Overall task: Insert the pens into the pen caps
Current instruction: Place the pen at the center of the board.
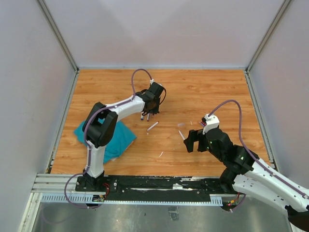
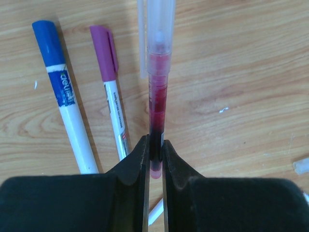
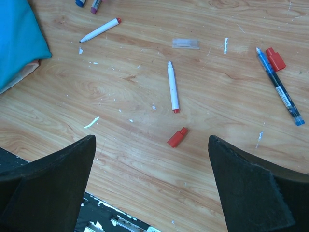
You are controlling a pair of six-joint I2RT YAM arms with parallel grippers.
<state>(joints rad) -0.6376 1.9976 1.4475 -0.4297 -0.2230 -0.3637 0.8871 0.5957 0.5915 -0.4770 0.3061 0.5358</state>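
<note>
Translucent red-inked pen (image 2: 158, 87) pinched in left hand (image 2: 155, 142); right hand (image 3: 152, 140) gapes wide over wooden table (image 3: 120, 87).

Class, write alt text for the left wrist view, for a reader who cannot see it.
The left gripper is shut on a clear pen filled with red ink, which runs up out of the top of the picture. On the wooden table to its left lie a blue-capped pen and a purple-capped pen, side by side.
</note>
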